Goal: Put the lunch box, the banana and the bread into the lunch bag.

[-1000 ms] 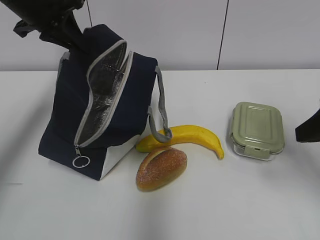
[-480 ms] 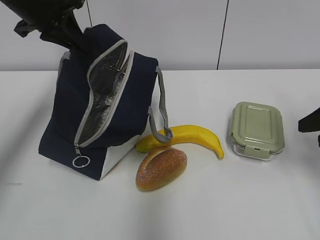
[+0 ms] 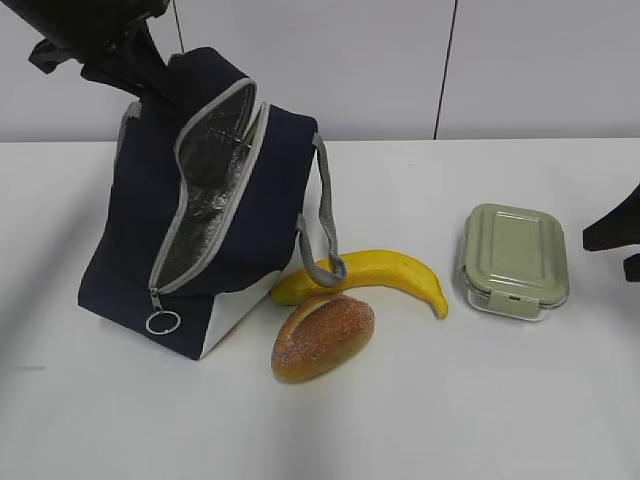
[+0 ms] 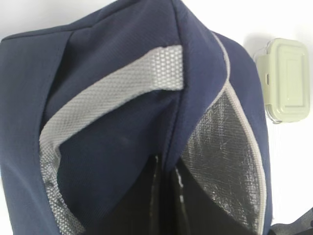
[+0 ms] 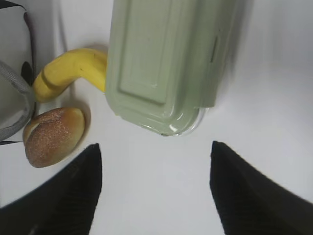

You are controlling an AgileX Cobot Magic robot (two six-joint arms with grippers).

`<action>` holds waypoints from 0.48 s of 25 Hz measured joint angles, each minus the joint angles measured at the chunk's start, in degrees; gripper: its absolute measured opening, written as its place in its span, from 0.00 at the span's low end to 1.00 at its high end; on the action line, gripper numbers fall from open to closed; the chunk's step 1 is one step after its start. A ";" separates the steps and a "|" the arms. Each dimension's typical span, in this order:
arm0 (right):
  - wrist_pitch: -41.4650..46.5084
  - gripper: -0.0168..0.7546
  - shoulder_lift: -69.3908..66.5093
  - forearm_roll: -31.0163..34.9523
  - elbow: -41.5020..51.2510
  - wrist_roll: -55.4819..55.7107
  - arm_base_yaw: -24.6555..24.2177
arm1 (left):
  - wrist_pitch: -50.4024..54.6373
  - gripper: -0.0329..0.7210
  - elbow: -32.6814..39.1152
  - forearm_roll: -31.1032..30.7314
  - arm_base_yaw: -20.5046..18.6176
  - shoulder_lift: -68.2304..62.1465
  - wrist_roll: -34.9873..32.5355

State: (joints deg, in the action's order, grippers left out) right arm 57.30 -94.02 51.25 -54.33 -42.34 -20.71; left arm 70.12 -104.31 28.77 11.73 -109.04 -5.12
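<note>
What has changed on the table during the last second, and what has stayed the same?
Only the right gripper moved: at the right edge of the exterior view it drew back, then came in again towards the lunch box, open and holding nothing. The left gripper still holds up the lunch bag by its top. The banana, the bread and the lunch box have not moved.
</note>
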 joint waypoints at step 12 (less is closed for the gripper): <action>-5.38 0.72 -4.64 2.17 -1.31 -6.96 0.00 | 0.10 0.02 0.00 0.18 0.00 0.00 -0.60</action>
State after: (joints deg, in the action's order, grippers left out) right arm 51.92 -98.67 53.42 -55.65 -49.31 -20.71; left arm 70.22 -104.31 28.95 11.73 -109.04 -5.72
